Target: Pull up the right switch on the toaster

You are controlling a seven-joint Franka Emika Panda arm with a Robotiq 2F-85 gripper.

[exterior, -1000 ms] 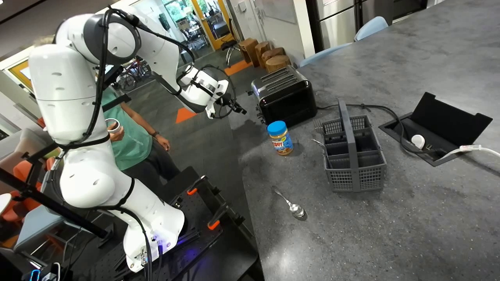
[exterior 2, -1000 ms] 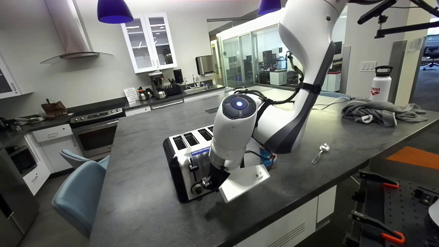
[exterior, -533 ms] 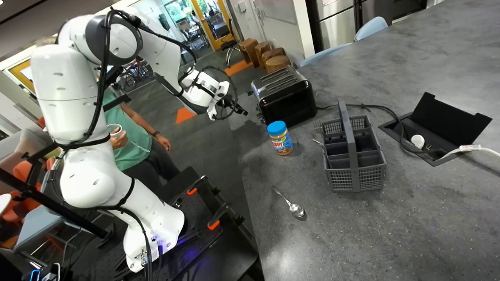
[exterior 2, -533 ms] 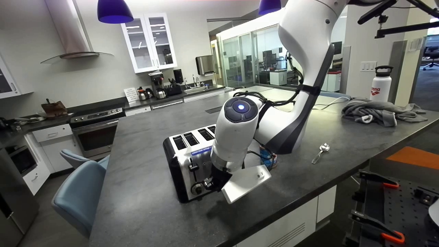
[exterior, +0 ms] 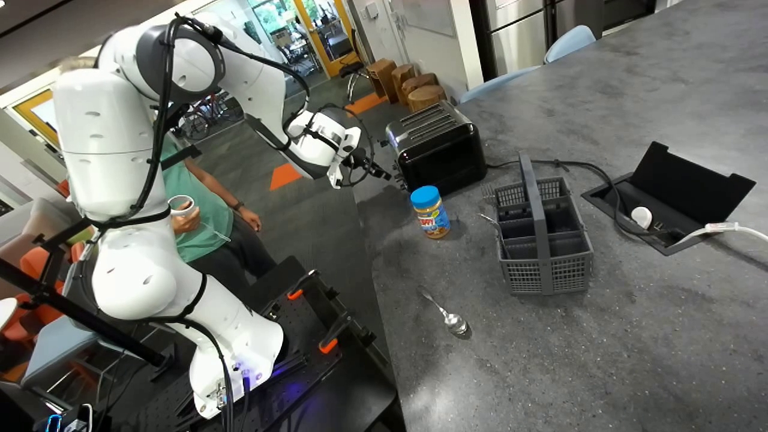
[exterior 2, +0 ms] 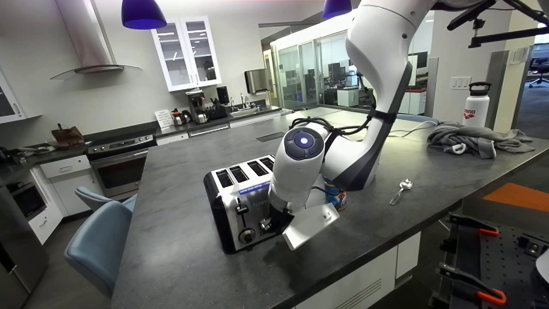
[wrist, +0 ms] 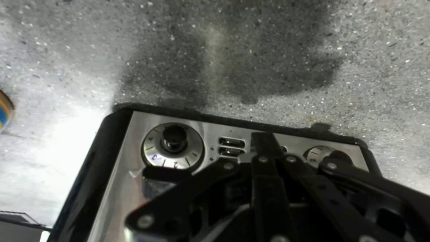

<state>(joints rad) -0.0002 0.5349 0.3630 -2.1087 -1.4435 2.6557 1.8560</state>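
The toaster stands on the counter, black in an exterior view (exterior: 444, 153), with a silver front and slots in an exterior view (exterior 2: 229, 199). Its silver front fills the lower wrist view (wrist: 117, 198). My gripper is close in front of that face in both exterior views (exterior: 384, 174) (exterior 2: 265, 225). In the wrist view its fingers (wrist: 265, 144) look closed together, empty, over the buttons between the two knobs. A black bar that looks like the right switch (wrist: 164, 173) shows by the left-hand knob (wrist: 173, 146). The left switch (exterior 2: 241, 209) is visible; the arm hides the right one there.
A peanut butter jar (exterior: 430, 212) stands close to the toaster. A wire caddy (exterior: 543, 234), a spoon (exterior: 449, 315) and an open black case (exterior: 678, 204) lie beyond. A cord (exterior: 576, 165) runs behind the caddy. A person (exterior: 210, 210) stands behind the arm.
My gripper has moved closer to the toaster and sideways along its front, from near the left knob towards the middle. The toaster has not visibly moved.
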